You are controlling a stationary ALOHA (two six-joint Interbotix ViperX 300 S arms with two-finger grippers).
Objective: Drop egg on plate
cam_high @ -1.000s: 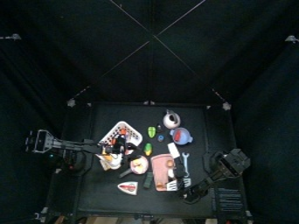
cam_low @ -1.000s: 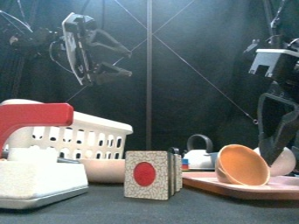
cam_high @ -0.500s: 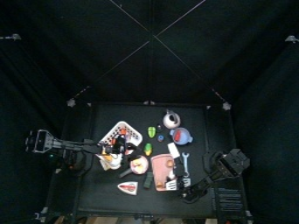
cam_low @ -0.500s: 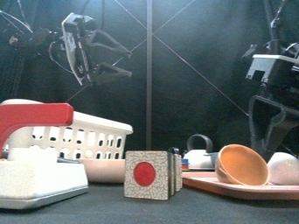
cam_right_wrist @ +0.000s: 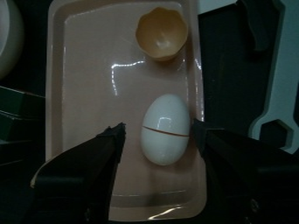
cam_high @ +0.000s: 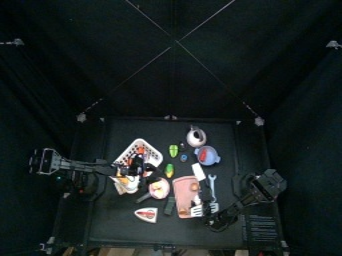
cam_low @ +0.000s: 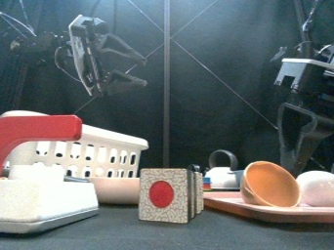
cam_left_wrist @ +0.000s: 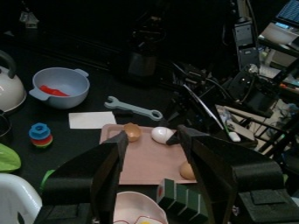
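Two slim matte-black robot arms here. The left black two-jawed tool (cam_left_wrist: 152,179) shows blocky, broad jaws with ribbed inner pads. The right black two-jawed tool (cam_right_wrist: 155,140) has blocky, angular jaw tips. On the front camera, pale grey housings and looping black cables ride on both wrists.

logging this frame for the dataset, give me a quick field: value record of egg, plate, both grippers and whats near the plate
egg: white egg lying on its side on the plate, free of the jaws
plate: long pink tray-like plate
also on plate: orange half shell, lying apart from the egg
right gripper: right gripper open, above the egg, one jaw to each side
left gripper: left gripper open, raised, holding nothing
near plate: wrench and blue bowl
task state: egg appears dropped on plate
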